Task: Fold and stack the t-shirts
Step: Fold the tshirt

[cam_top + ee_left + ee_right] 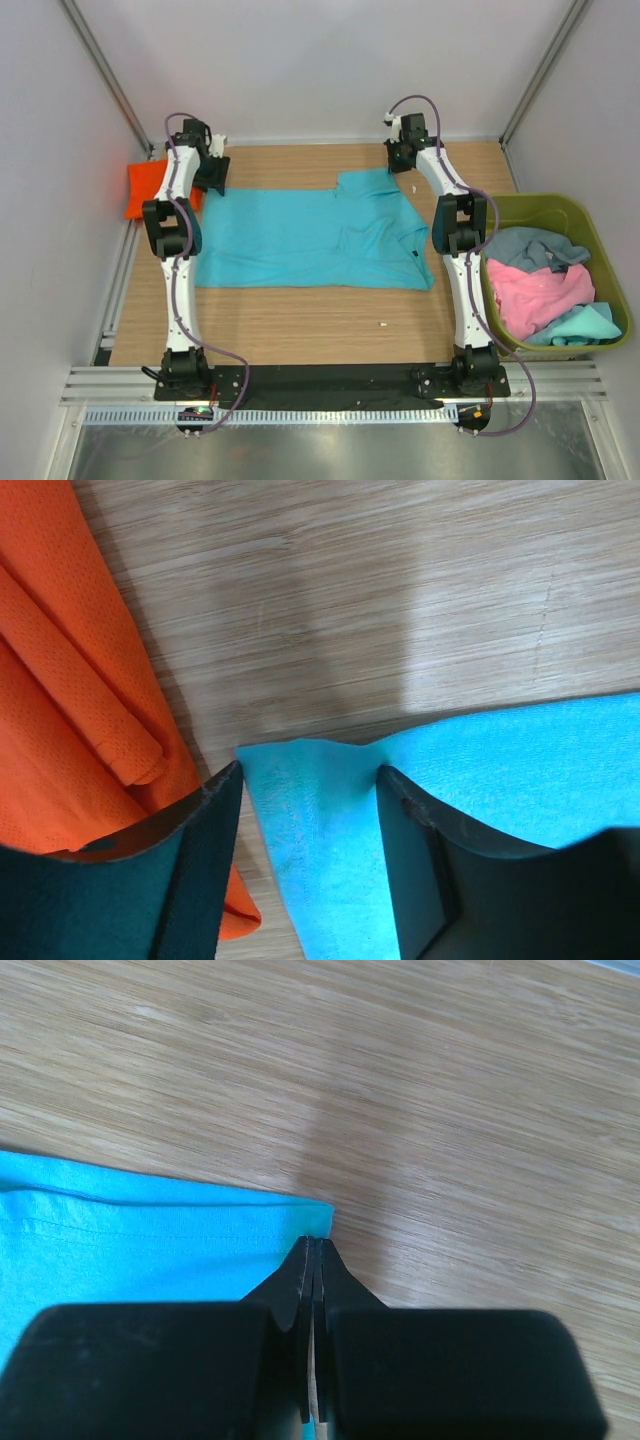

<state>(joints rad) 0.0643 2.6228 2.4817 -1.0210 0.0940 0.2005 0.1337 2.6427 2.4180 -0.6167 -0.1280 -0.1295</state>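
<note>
A turquoise-blue t-shirt [310, 240] lies spread across the middle of the table, its right part folded over. My left gripper [210, 172] is at the shirt's far left corner. In the left wrist view the left gripper [310, 772] is open, with the turquoise t-shirt's [520, 760] corner rising between the two fingers. Just left of it lies a folded orange t-shirt [70, 680], at the table's far left edge [145, 190]. My right gripper [403, 158] is at the far right corner. In its wrist view the right gripper [314, 1242] is shut, pinching the turquoise t-shirt's [130, 1240] hem corner.
An olive-green bin [545, 203] stands off the table's right side. It holds a grey-blue shirt [530, 248], a pink shirt [535, 290] and a teal shirt [590, 325]. A small white scrap [383, 323] lies on the wood near the front.
</note>
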